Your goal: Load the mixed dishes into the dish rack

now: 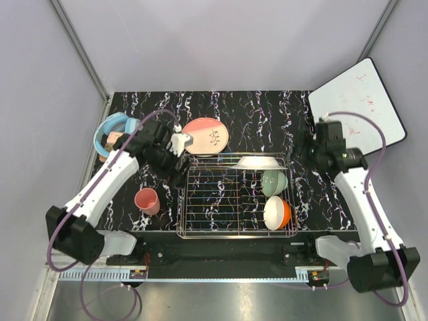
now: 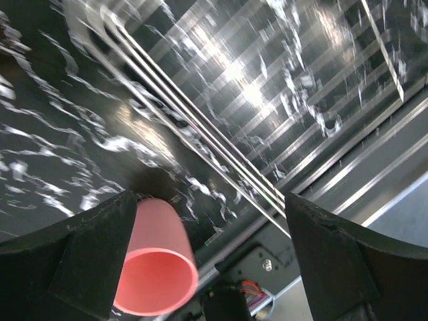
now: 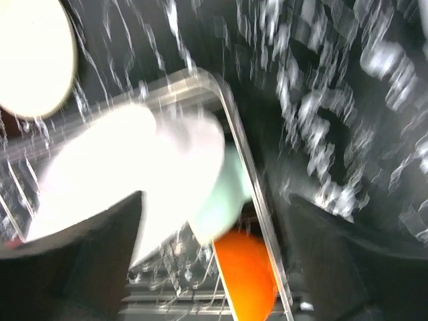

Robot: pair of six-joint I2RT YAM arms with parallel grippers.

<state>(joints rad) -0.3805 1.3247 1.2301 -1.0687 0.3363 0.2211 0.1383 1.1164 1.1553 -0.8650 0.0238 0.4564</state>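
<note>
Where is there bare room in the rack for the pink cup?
In the rack, the left and middle grid is bare, between its left wall and the green bowl and orange bowl. The right side is crowded: both bowls, with the white plate behind them. The left arm hangs by the back-left corner.
</note>
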